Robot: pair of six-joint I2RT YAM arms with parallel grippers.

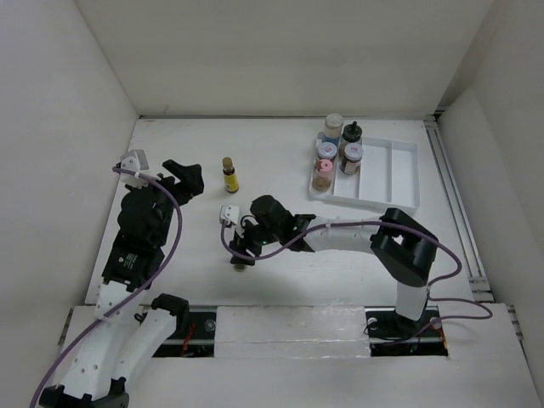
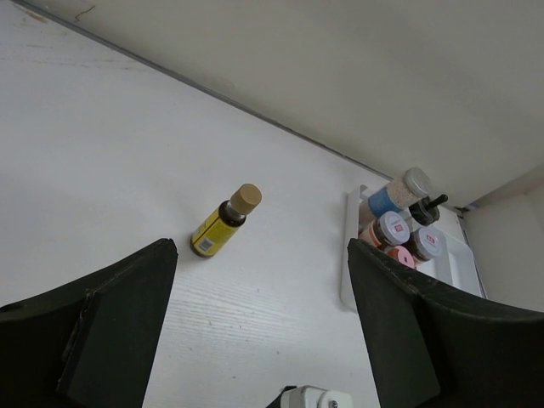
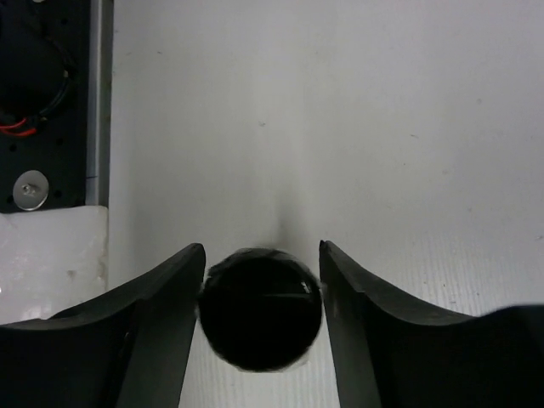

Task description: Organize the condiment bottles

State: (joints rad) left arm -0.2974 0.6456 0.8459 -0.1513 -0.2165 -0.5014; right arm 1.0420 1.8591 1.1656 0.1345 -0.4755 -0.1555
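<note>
My right gripper (image 1: 245, 252) is closing on a small black-capped bottle (image 3: 260, 319) that stands on the table at front centre; both fingers touch its cap. My left gripper (image 2: 263, 340) is open and empty, above the table at the left (image 1: 183, 180). A slim yellow bottle (image 1: 229, 174) with a dark neck and tan cap stands alone ahead of it, also in the left wrist view (image 2: 223, 223). In the white tray's (image 1: 399, 174) left compartment stand a blue-banded jar (image 1: 332, 127), a black-topped bottle (image 1: 352, 133), two silver-lidded jars (image 1: 351, 155) and a pink shaker (image 1: 323, 172).
The white tray's middle and right compartments hold nothing. White walls close in the table at the back and both sides. A metal rail (image 3: 98, 102) and a white pad (image 3: 51, 263) run along the near edge by my right gripper.
</note>
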